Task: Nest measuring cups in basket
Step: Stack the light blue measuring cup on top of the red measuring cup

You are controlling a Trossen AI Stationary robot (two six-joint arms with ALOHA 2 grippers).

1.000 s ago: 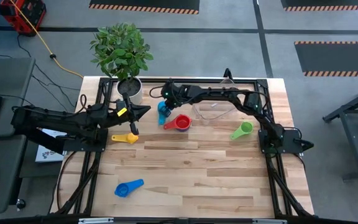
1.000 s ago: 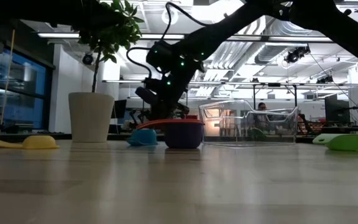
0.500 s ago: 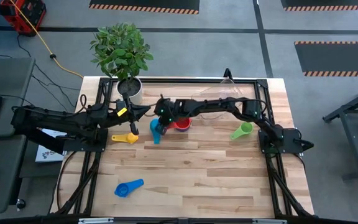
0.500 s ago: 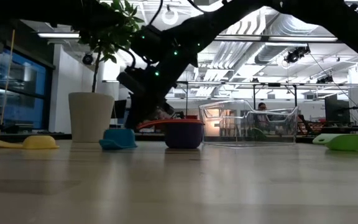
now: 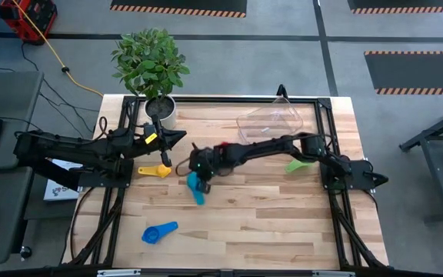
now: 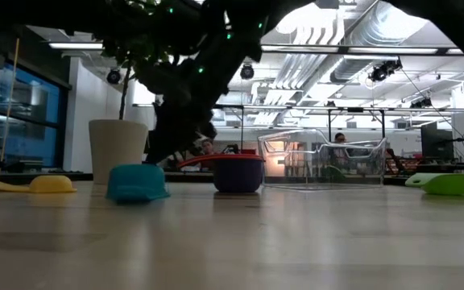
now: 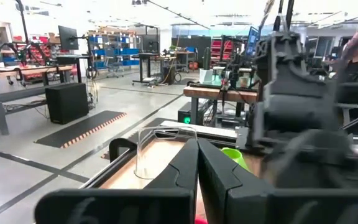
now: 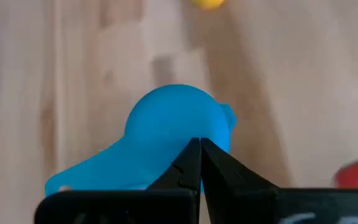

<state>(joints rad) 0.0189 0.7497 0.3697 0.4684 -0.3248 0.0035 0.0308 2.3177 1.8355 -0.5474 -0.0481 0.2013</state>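
A light blue measuring cup (image 5: 198,187) lies mouth down on the wooden table, its handle flat beside it. My right gripper (image 5: 197,171) is shut, its tips at the cup's dome (image 8: 173,124). The red cup (image 6: 236,171) stands behind it, mostly covered by the right arm in the high view. The yellow cup (image 5: 156,171), the green cup (image 5: 297,164) and the dark blue cup (image 5: 160,231) lie apart on the table. The clear basket (image 5: 270,119) stands near the far edge. My left gripper (image 7: 197,149) waits shut near the plant pot. My right gripper touches the light blue cup's rounded bowl (image 8: 194,134) with the tips of its shut fingers, slanting down from the far-right side. It pinches nothing that I can see. The cup rests mouth down on the table (image 6: 138,184).
A white plant pot (image 6: 119,151) with a leafy plant (image 5: 150,60) stands at the far left corner. The right arm stretches across the table's middle from the right. Bare wood lies toward the near edge (image 5: 268,231), apart from the dark blue cup.
My right gripper has moved from beside the red cup toward the near edge and a little left, staying shut. The light blue cup has slid along the table with it, away from the red cup and the basket, staying mouth down.
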